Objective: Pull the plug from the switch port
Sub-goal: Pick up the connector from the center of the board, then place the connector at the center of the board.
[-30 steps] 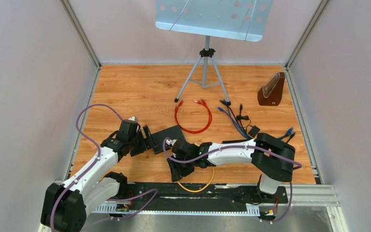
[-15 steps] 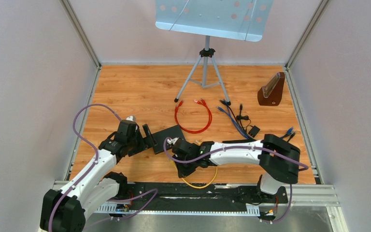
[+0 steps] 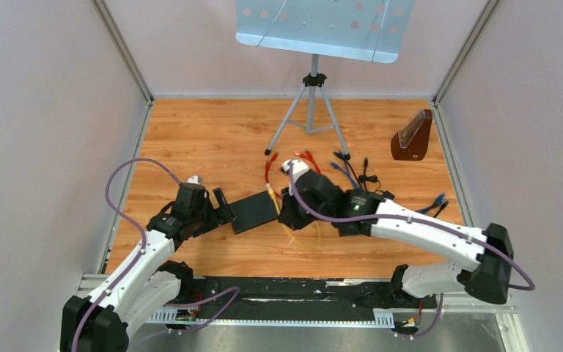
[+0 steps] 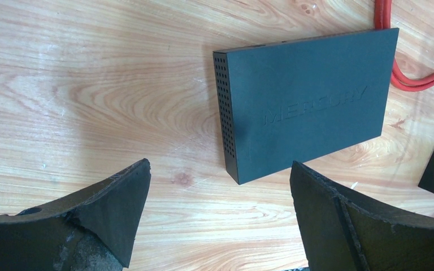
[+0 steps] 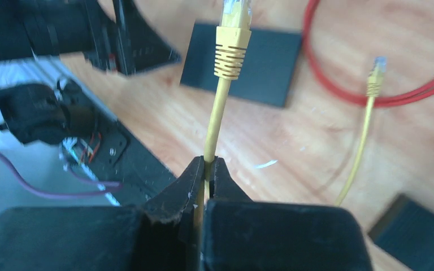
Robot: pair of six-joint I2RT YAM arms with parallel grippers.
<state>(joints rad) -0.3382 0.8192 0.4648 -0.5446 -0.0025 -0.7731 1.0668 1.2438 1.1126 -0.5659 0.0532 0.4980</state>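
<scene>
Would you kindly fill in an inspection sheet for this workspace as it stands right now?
Surface: wooden table, wood-grain top.
Job's things: black switch lies flat; yellow plug is out of it, raised in the air.
Clutter: music stand on a tripod; brown wedge-shaped object at the far right.
Grippers: left gripper open, near the switch, not touching; right gripper shut on the yellow cable just below the plug.
Cables: red cable beside the switch; blue and black leads bundled to the right.
Surroundings: pale walls on three sides.
</scene>
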